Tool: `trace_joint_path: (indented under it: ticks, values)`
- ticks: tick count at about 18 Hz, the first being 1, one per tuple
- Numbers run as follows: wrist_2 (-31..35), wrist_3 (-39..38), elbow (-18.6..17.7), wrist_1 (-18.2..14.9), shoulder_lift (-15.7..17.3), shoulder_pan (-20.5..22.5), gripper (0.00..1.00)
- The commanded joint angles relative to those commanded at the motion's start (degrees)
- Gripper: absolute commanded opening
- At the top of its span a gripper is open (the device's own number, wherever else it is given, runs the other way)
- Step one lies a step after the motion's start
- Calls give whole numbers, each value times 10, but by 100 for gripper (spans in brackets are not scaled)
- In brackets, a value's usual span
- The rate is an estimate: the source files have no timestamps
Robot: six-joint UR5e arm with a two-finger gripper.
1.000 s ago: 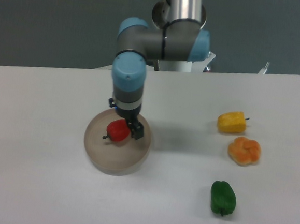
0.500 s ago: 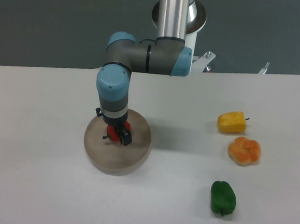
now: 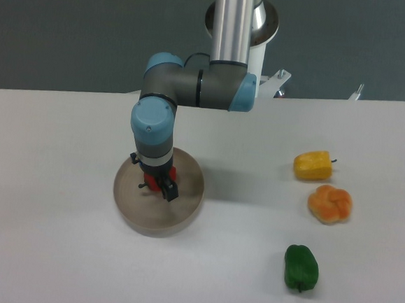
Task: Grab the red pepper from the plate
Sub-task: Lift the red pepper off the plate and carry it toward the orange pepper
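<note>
Black jaws point(image 3: 159, 184) straddle the glossy red pepper point(image 3: 155, 182) on the round, matte tan plate point(image 3: 184, 210); grip unclear.

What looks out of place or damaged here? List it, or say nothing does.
Nothing stands out. The hand is down over the red pepper on the plate, hiding most of it. The yellow pepper, orange pepper and green pepper lie apart on the table, intact.
</note>
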Motion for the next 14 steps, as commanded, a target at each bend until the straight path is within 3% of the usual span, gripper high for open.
trace_joint_path:
  ticks: [1,3,10,14]
  values:
    - [1,1,1,0,1,1,35]
    - [1,5,3,-3,7,3,21]
    - [-7,11,25,-9,58,78,21]
    - [-3,101,89,-82,48,131,21]
